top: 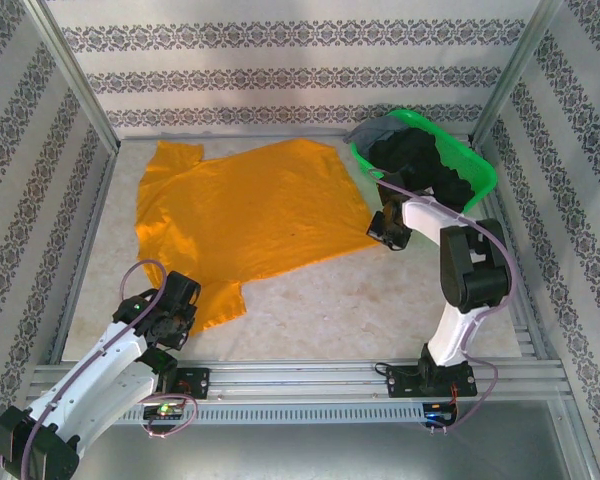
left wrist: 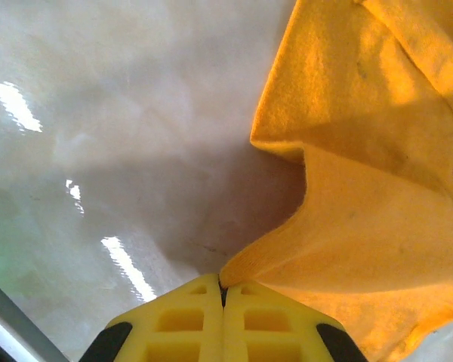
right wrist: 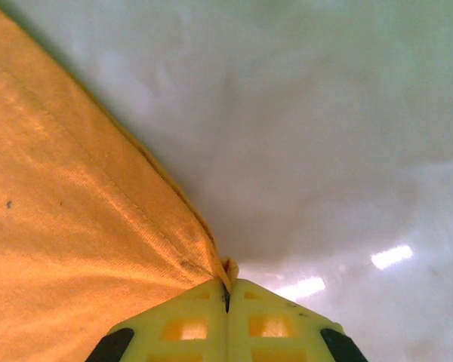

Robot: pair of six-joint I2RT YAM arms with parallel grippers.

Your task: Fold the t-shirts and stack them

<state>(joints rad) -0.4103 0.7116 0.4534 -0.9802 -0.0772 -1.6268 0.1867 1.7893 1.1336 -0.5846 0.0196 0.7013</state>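
The orange-yellow t-shirt [top: 245,215] lies spread open on the pale table [top: 360,300]. It covers the left and the middle part of the table and is mostly flat, with a few soft wrinkles. Both arms hold it, each at one end.

The left pincer [left wrist: 222,285] is at the near left part of the shirt, close to the front edge of the table. Its two yellow fingers are pressed together, and a small fold of the shirt's edge is caught between the tips. From this point the cloth goes up and to the right in a loose wave, and a part of it hangs a little above the shiny table surface.

The right pincer [right wrist: 226,290] is at the right corner of the shirt, near the green basket [top: 480,170]. Its fingers are also pressed together, with the hemmed corner of the cloth nipped between the tips. In the right wrist view, the shirt stretches away to the left, quite smooth, with a seam running along its edge.

The basket stands at the far right corner of the table. Inside it the dark t-shirts [top: 425,160] lie in a heap, black ones in the middle and a grey one over the far left rim.
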